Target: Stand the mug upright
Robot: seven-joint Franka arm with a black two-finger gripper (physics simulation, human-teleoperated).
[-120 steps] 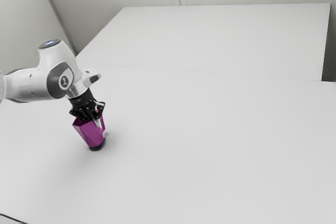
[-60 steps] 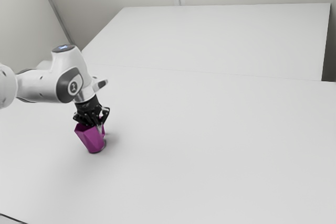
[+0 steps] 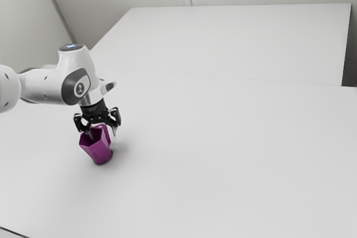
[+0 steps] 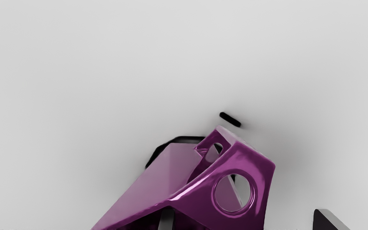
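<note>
- Mug (image 3: 99, 150), glossy purple, faceted, is seen, seemingly upright, on the flat white table (image 3: 223, 154).
- Black two-finger gripper (image 3: 102, 134) is spread wide, one finger inside the mug.

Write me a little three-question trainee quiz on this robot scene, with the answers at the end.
1. Multiple choice. What colour is the mug?
A) Green
B) Yellow
C) Purple

2. True or false. The pincer is squeezing the mug between its two fingers.

3. Fill in the blank. In the wrist view, one fingertip shows against the mug's open ____, while the other fingertip is outside the mug.

Key: 1. C. 2. False: the fingers are spread, with one of them clear of the mug. 3. Mouth.
</note>
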